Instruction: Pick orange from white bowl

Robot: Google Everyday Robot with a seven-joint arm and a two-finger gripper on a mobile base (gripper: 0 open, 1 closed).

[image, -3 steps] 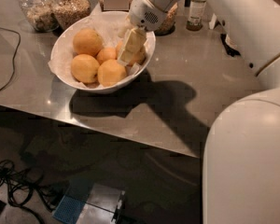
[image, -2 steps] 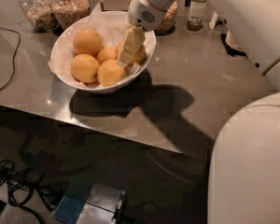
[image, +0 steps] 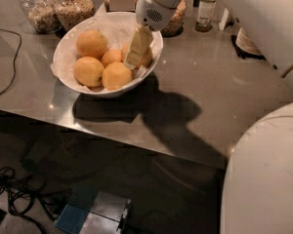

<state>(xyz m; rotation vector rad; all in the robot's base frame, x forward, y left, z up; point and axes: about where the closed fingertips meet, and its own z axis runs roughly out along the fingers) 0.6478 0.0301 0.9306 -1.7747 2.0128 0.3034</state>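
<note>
Upper left of frame: the round, dimpled, matte yellow orange [image: 147, 58] lies at the right side of the wide glossy white bowl [image: 107, 90] (paper-lined), half hidden under the cream gripper [image: 133, 61]; I cannot tell whether it grips.

We see warm light falling from above and beyond the gripper [image: 136, 50], which hangs inside the white bowl [image: 68, 48] near its right rim, its surface lit pale yellow. That light throws one heavy shadow [image: 171, 111] of bowl and arm [image: 263, 13] across the desk [image: 234, 82], below and right of the gripper. Left of the gripper the oranges [image: 90, 43] glow evenly, brightest on top. Small glints dot the desk well left of the gripper. Far below it, the floor [image: 161, 199] sinks into gloom, and the cables [image: 10, 189] barely show.
</note>
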